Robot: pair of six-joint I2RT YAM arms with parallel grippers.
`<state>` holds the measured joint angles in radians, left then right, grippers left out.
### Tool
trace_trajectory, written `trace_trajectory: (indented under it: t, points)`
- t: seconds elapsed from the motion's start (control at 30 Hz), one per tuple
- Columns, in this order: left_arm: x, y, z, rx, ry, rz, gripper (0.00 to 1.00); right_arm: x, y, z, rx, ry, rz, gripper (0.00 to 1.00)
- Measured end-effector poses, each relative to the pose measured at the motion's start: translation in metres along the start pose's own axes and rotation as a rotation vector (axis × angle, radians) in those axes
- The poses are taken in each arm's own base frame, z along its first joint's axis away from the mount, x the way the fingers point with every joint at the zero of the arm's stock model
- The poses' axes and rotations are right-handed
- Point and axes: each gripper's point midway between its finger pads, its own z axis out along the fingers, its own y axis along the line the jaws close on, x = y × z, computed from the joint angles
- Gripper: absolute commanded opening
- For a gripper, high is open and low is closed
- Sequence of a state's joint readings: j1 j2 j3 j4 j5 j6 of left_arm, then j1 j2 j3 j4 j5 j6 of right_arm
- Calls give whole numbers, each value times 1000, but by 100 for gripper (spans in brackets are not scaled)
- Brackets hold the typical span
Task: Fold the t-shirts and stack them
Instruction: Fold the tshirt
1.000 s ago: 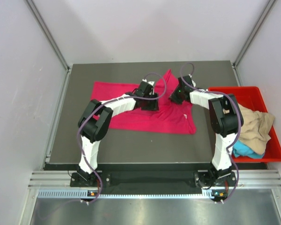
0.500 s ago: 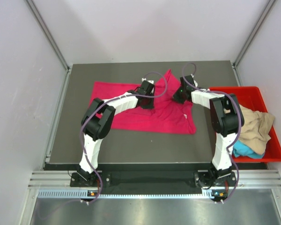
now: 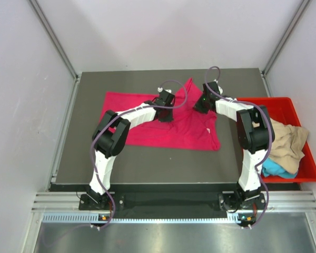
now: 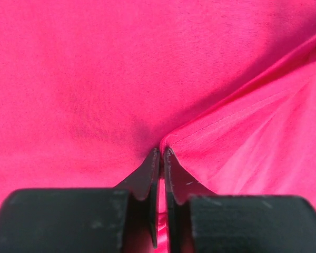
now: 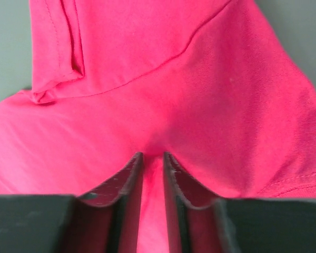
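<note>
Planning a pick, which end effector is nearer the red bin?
Right. The right end effector is at the pink t-shirt just left of the red bin; the left end effector grips it farther left.

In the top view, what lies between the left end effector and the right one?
The magenta t-shirt covers the whole stretch from the left end effector to the right end effector. The top external view shows this.
</note>
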<state>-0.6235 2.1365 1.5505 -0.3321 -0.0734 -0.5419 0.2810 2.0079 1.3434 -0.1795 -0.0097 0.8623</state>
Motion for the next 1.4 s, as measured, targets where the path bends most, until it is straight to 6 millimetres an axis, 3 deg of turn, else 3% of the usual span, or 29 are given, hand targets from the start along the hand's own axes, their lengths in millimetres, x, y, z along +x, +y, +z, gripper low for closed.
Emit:
trace_trajectory:
  t: [0.23, 0.47, 0.53, 0.7, 0.8, 0.93, 1.03, 1.17, 1.3, 1.4]
  points:
    - [0, 1, 0, -11, -2, -22, 25, -2, 1, 0, -12, 2, -2, 31]
    - [-1, 4, -1, -30, -4, -32, 28, -1, 7, 0, -37, 9, 10, 32]
    - [-1, 8, -3, -55, 0, -31, 33, 0, 7, -1, -36, 11, 14, 32]
    - [1, 24, -12, -137, 27, -30, 44, 8, -8, -6, 35, 55, -1, 34]
    - [-4, 31, -28, -149, 38, -47, 46, 8, -20, -24, 123, 76, -24, 38]
    - [-35, 43, -69, -103, -17, -127, 48, 3, -25, -73, 155, 51, -48, 39]
    - [-63, 74, -107, -93, -92, -212, 50, 8, -36, -113, 156, 33, -55, 38]
    - [-72, 141, -139, -122, -139, -358, 48, 33, -62, -135, 176, 61, -56, 34]
    - [-37, 216, -143, -220, -92, -521, 48, 69, -101, -133, 252, 152, -57, 33]
    - [-5, 249, -141, -291, -31, -599, 48, 91, -122, -132, 292, 209, -57, 31]
